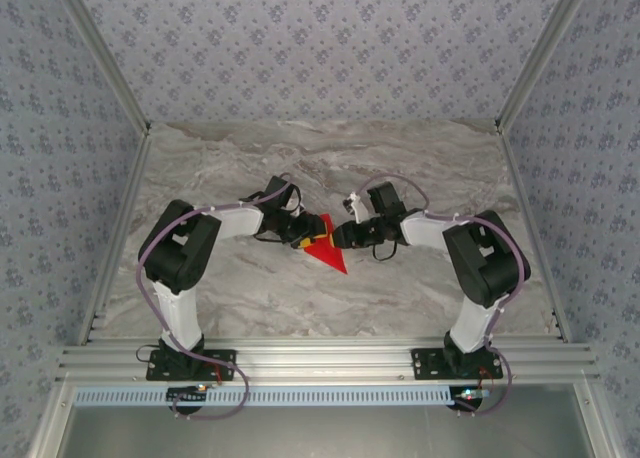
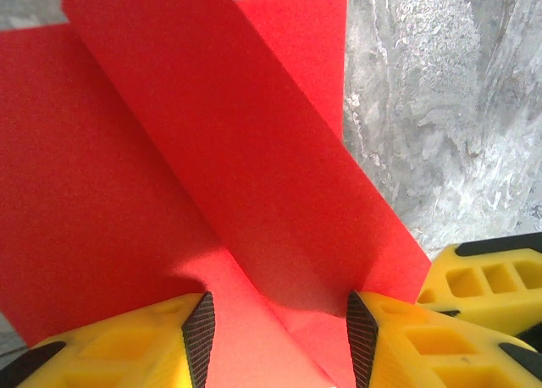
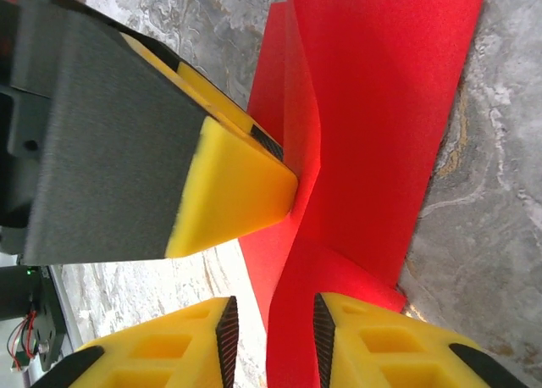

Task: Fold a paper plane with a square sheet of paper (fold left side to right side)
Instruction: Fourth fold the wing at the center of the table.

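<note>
Red paper (image 1: 325,249) sits mid-table, long axis diagonal, sharp tip aimed near-right, left gripper (image 2: 279,337) half open astride its raised flap, right gripper (image 3: 275,337) narrowly parted around an edge, neither clamping.

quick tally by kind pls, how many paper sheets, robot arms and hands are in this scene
red paper sheet: 1
robot arms: 2, left arm and right arm
hands: 2, left hand and right hand
total: 5
</note>
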You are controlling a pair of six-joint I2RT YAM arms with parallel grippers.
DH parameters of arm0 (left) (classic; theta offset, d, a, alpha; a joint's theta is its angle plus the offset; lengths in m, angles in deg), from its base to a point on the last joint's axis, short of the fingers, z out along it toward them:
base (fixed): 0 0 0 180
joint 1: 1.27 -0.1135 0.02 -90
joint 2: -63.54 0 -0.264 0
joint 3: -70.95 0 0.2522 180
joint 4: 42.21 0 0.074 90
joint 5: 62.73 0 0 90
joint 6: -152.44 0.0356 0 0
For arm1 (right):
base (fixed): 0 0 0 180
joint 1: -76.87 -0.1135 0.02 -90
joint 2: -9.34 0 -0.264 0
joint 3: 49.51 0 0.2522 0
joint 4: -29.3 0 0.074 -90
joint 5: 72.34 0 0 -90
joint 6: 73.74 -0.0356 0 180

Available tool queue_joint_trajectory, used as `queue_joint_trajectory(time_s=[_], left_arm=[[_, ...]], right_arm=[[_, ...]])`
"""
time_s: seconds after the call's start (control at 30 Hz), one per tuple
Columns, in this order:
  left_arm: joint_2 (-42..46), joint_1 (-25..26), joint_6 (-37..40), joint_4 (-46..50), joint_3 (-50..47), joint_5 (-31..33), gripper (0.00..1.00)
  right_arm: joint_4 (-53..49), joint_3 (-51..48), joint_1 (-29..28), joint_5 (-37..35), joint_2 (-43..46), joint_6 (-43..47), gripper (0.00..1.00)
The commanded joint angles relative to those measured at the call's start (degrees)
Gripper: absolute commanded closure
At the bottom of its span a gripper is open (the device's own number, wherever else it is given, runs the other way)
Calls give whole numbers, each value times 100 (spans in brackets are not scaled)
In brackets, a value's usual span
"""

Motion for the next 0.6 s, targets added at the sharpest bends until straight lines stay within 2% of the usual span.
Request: queue_joint_trajectory(time_s=[0.0, 0.3, 0.57], left_arm=[[-141, 33, 104, 390, 32, 302, 52], [-105, 37, 120, 390, 16, 311, 52], [-83, 34, 115, 382, -15, 307, 52]], right_arm=[[-22, 204, -45, 178, -143, -76, 74], [-219, 309, -55, -29, -270, 41, 95], [-573, 448, -84, -378, -382, 240, 98]])
